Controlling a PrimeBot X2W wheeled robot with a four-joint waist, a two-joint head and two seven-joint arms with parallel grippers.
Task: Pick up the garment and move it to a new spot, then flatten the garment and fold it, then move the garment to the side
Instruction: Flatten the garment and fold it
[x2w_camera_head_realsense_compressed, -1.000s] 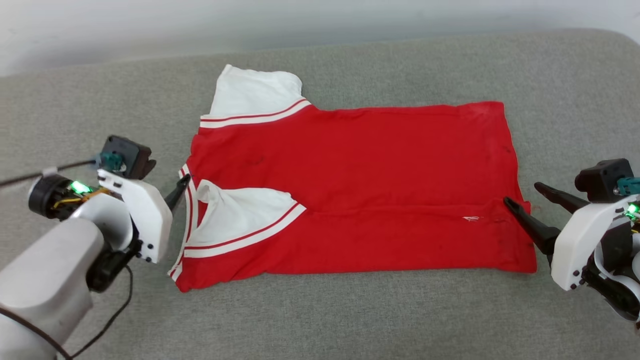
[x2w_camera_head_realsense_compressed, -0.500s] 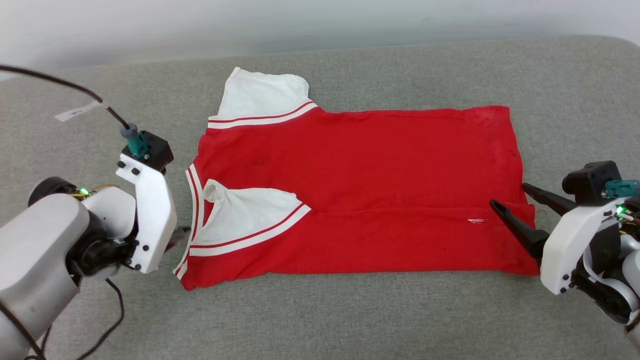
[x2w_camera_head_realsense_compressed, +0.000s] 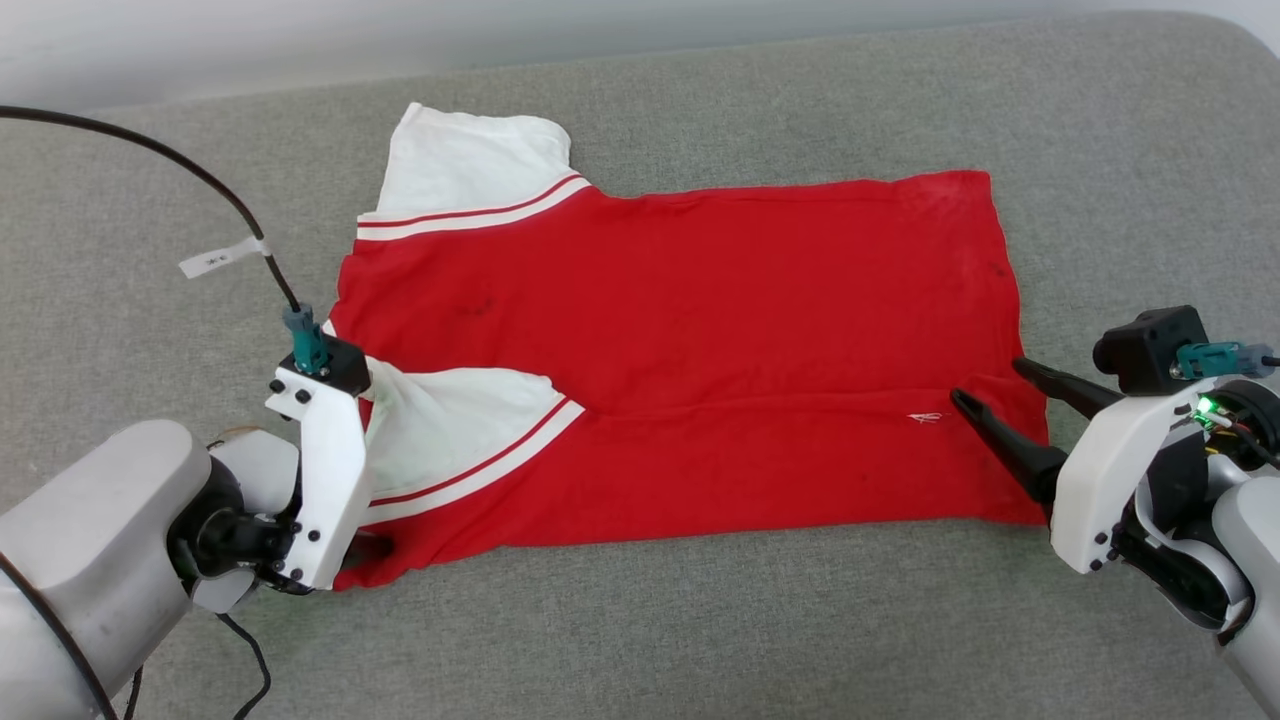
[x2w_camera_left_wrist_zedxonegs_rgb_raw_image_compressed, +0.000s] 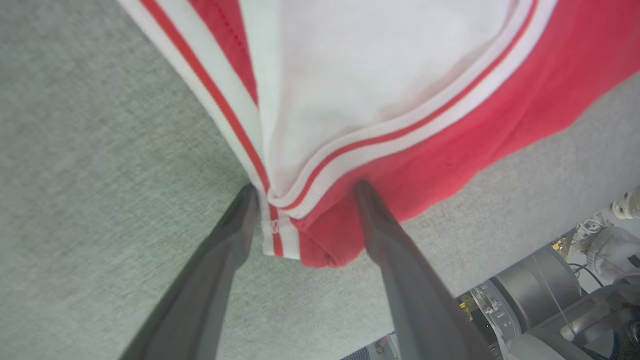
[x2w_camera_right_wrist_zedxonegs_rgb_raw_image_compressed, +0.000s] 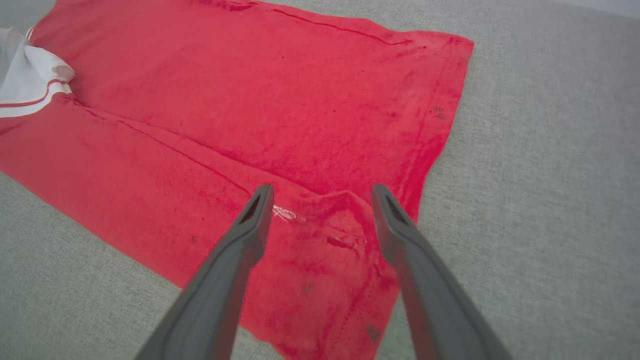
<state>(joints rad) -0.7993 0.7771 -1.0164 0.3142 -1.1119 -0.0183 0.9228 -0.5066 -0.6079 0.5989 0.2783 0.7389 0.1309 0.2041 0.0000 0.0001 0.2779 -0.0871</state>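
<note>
The red short-sleeved T-shirt with white sleeves and striped trim (x2w_camera_head_realsense_compressed: 700, 330) lies spread on the grey fabric-covered surface (x2w_camera_head_realsense_compressed: 700, 620), its near side folded in over the body. The left end effector (x2w_camera_left_wrist_zedxonegs_rgb_raw_image_compressed: 306, 190) stands open, its two dark fingers straddling the shirt's striped collar corner, with the cloth running on ahead of the tips. The right end effector (x2w_camera_head_realsense_compressed: 990, 382) is open too, tips poised over the hem corner, the shirt stretching away beyond them.

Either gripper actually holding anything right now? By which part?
Nothing held. Both jaws open: left gripper straddles the collar-end corner of the red, white-sleeved T-shirt; right gripper sits over its hem edge.
</note>
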